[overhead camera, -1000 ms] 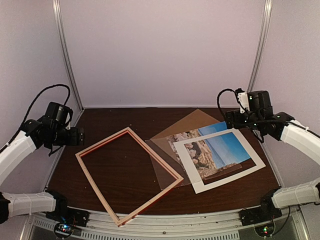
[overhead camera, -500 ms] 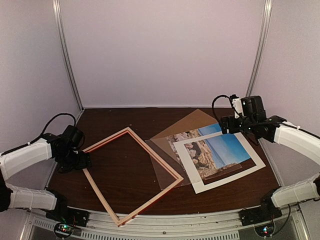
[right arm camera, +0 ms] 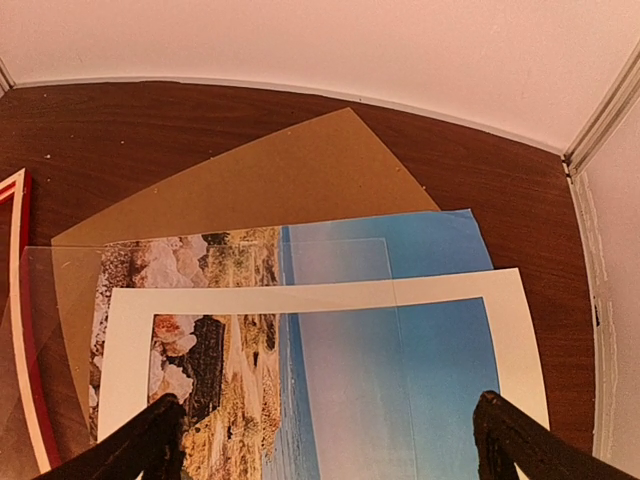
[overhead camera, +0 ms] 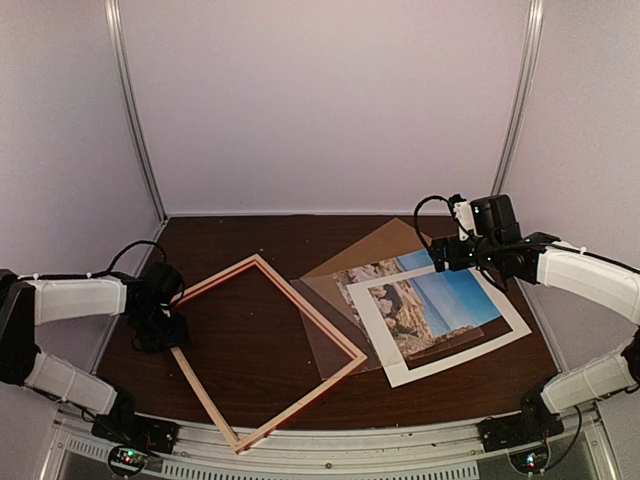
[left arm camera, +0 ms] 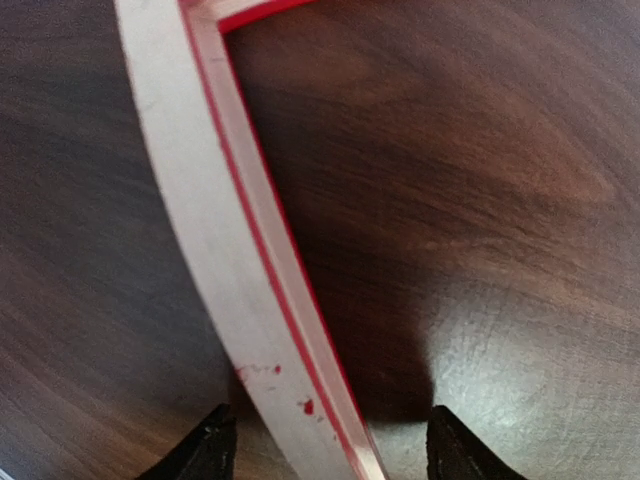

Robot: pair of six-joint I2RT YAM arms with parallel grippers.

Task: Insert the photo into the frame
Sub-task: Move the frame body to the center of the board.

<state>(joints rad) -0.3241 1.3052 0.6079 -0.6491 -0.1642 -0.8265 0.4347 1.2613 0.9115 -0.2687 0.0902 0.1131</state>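
Note:
The frame lies back-up on the dark table, pale wood with a red inner edge. My left gripper is down at its left corner. In the left wrist view the rail runs between the open jaws of the left gripper, a gap on each side. The photo, blue sky and tan rocks, lies at the right under a white mat. My right gripper hovers open over the photo's far edge. In the right wrist view the photo lies below the right gripper.
A brown backing board lies under the photo at the back. A clear sheet overlaps the frame's right rail and the photo's left side. Pale walls close in the back and sides.
My left arm has dropped and swung in to the frame's left corner, and its jaws have narrowed around the rail. My right arm has edged left and lower over the photo.

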